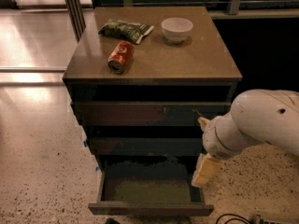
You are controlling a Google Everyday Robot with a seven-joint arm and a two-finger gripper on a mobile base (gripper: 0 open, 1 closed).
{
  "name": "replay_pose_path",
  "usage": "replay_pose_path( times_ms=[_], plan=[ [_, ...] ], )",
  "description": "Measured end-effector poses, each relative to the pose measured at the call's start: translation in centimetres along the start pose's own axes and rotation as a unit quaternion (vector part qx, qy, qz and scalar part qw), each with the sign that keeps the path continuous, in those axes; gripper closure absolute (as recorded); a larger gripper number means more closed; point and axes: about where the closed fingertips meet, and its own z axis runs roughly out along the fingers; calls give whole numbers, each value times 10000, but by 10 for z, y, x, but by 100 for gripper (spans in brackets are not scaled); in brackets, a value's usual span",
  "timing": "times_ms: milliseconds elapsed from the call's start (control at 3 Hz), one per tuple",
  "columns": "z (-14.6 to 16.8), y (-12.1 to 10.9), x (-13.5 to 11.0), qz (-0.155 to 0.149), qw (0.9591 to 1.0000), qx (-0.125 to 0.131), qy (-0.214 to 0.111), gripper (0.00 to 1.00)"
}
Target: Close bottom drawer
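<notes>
Your gripper (204, 168) hangs at lower right, just beside the right side of the open bottom drawer (152, 209); it is wide open.

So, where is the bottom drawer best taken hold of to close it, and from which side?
The bottom drawer stands pulled out, its front flat with no handle, so probably nothing to grip: press the middle of the front panel, coming from the front. The gripper hangs by the drawer's right side.
</notes>
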Motion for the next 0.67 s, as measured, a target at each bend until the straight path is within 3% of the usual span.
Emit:
replay_pose_path(
  times_ms=[667],
  plan=[
    [91,15,-18,38,9992,401,-1,0]
  ],
)
